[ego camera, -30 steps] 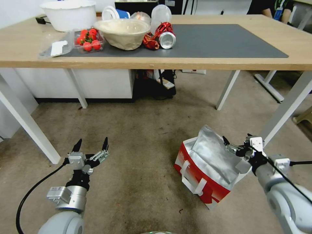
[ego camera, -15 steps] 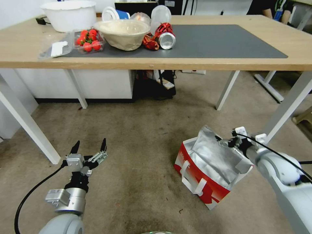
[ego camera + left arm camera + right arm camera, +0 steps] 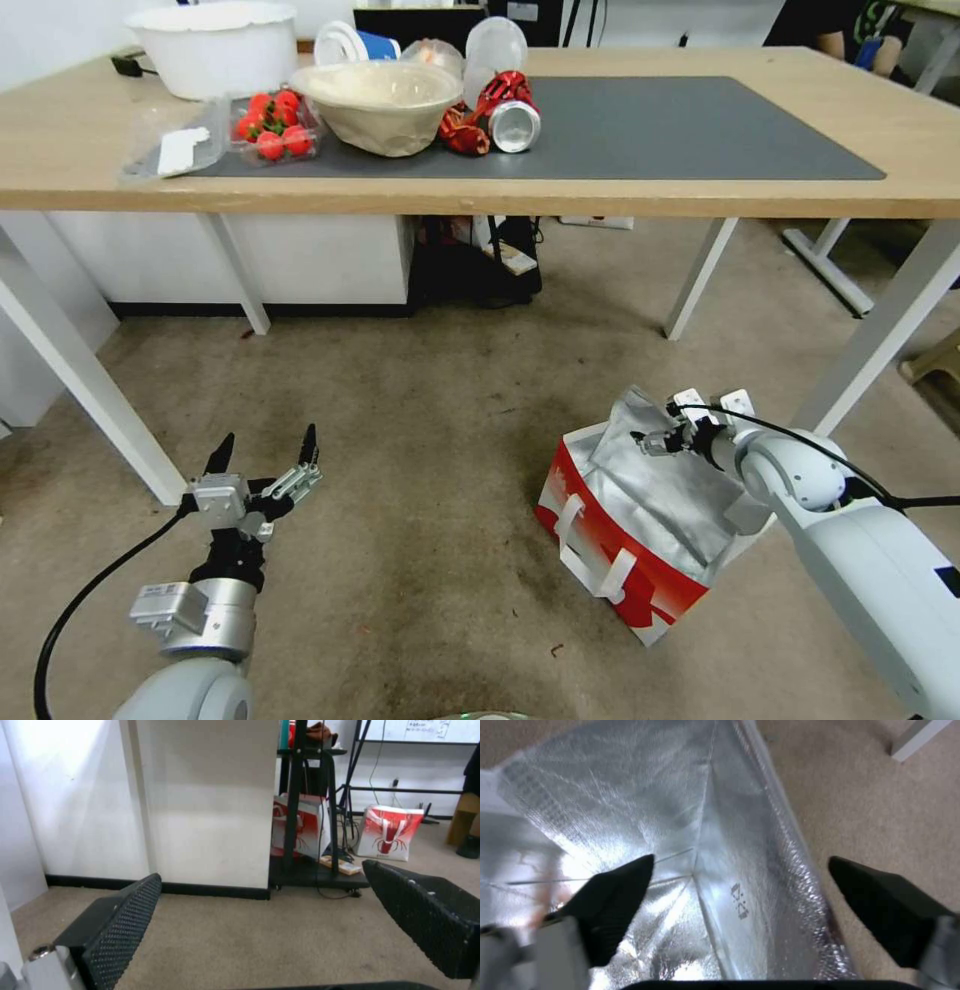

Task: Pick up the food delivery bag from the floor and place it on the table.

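Change: right gripper (image 3: 650, 440) has moved leftward over the food delivery bag (image 3: 640, 520) since a second ago; left gripper (image 3: 262, 462) has shifted slightly at the same height.
Right gripper: fingers spread wide, holding nothing, astride the raised foil edge (image 3: 760, 843).
Left gripper: wide open, empty, low over the floor (image 3: 430, 440).
Bag: on the floor beside the table (image 3: 600, 190) leg, under the right gripper.

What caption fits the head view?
Right claw open over the foil-lined food delivery bag on the floor.
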You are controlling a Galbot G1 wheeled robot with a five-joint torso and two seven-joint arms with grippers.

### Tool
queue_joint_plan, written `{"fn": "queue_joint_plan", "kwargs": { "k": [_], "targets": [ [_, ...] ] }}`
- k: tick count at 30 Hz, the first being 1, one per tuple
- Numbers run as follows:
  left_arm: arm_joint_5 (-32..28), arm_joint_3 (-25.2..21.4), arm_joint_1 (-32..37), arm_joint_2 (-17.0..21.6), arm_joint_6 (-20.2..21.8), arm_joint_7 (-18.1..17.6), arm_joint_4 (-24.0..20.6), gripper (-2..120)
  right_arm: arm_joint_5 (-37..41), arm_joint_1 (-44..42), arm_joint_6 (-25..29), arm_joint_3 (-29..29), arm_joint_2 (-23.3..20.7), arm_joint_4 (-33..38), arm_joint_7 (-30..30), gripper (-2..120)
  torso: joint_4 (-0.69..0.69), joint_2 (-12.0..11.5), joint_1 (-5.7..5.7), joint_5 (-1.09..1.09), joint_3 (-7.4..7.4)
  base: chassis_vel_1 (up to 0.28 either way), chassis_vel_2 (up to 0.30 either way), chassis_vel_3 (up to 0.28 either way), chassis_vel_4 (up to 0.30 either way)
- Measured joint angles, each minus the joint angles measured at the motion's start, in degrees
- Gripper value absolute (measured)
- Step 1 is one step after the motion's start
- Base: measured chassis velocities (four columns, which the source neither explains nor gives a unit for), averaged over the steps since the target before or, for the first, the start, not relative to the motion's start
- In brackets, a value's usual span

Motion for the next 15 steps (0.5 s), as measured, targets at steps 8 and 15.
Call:
{"fn": "queue_joint_plan", "kwargs": {
  "k": [8,15],
  "targets": [
    [-0.03,-0.23,-0.07,0.09,-0.68,-0.33,0.67,100,-1.74,2.83,-1.23,-3.04,0.12,-3.73,-1.46,57,-0.01,0.03,0.0,0.0,0.0,0.0,0.0,0.0,0.0],
    [-0.02,-0.27,-0.2,0.06,-0.84,-0.38,0.93,100,-3.0,4.69,-1.25,-4.67,0.09,-5.79,-2.64,32,0.0,0.05,0.01,0.0,-0.01,0.0,0.0,0.0,0.0]
  ]
}}
